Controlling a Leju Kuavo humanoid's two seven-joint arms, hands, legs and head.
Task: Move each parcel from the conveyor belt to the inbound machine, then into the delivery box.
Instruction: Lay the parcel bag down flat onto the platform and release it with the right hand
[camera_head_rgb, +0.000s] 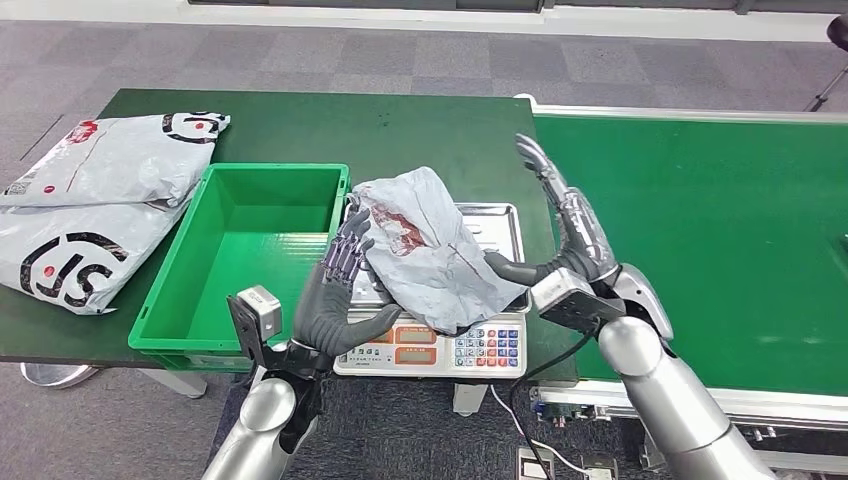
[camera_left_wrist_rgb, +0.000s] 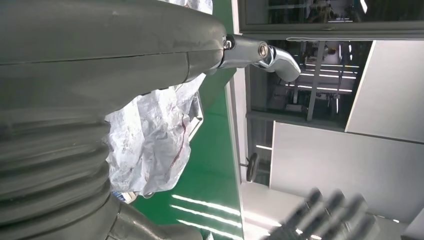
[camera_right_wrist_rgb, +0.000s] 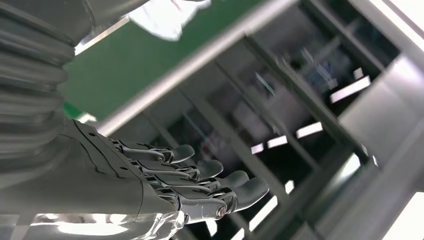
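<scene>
Sitting crumpled on the scale (camera_head_rgb: 495, 222) near the desk's front edge, a grey parcel (camera_head_rgb: 430, 245) is flanked by both hands.
Left hand (camera_head_rgb: 340, 295) is seen released with fingers touching the parcel's side; right hand (camera_head_rgb: 565, 235) is spread wide, thumb maybe brushing it. A green bin (camera_head_rgb: 180, 300) is beside the scale.

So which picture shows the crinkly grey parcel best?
The head view: the whole grey parcel lies on the scale between both hands. The left wrist view shows a crumpled part; the right wrist view shows only a blurred white scrap, perhaps the parcel.
</scene>
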